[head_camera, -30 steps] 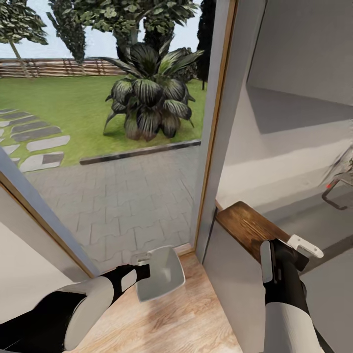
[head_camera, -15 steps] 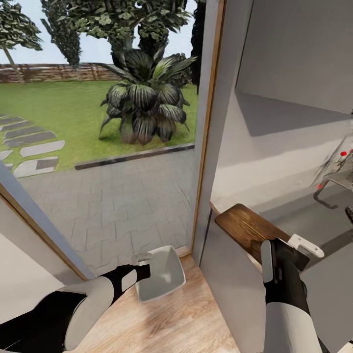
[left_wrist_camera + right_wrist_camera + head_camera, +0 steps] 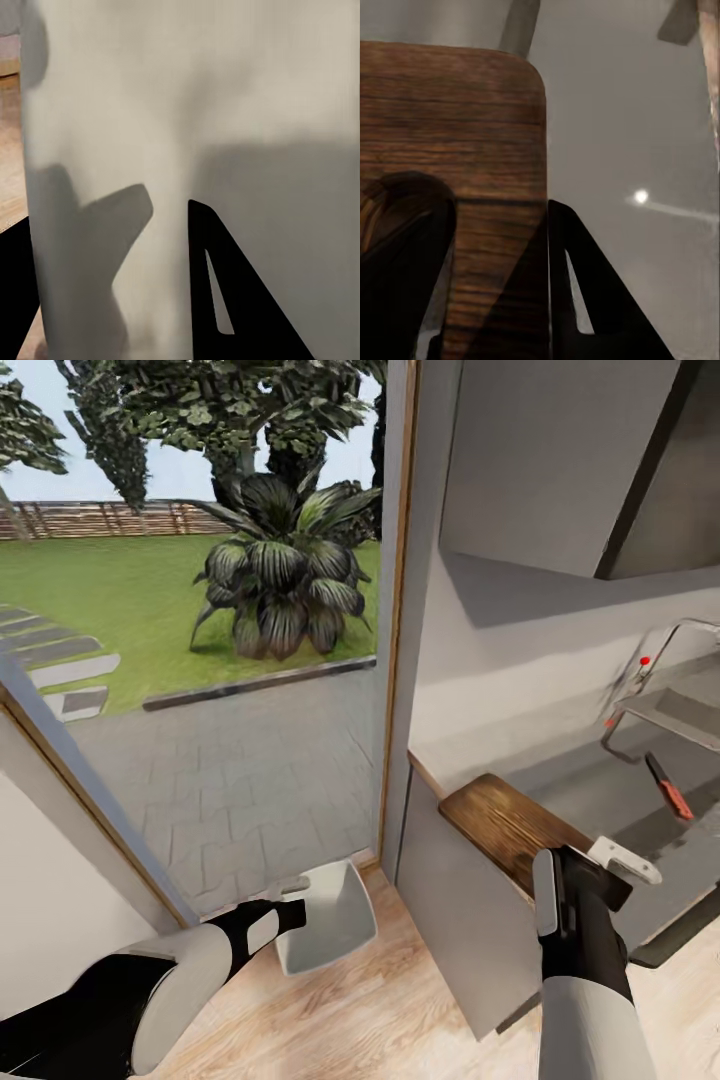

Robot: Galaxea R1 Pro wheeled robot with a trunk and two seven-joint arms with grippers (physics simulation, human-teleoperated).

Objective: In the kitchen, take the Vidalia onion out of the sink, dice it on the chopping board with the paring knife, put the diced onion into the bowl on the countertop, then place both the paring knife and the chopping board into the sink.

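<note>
Room: kitchen by a big glass door, with a garden and a leafy plant (image 3: 285,585) in the upper left of the head view.
Countertop (image 3: 600,790): grey slab on the right side.
Sink (image 3: 675,715): far right, with a tap and a small red knob.
Paring knife (image 3: 668,786): red handle, lying near the sink at the right edge.
Left gripper (image 3: 300,908): low in the middle, clamped on the white bowl (image 3: 325,920) above the wooden floor (image 3: 380,1020).
Right gripper (image 3: 580,875): lower right, clamped on the brown chopping board (image 3: 500,825), which sticks out over the countertop's left end.
</note>
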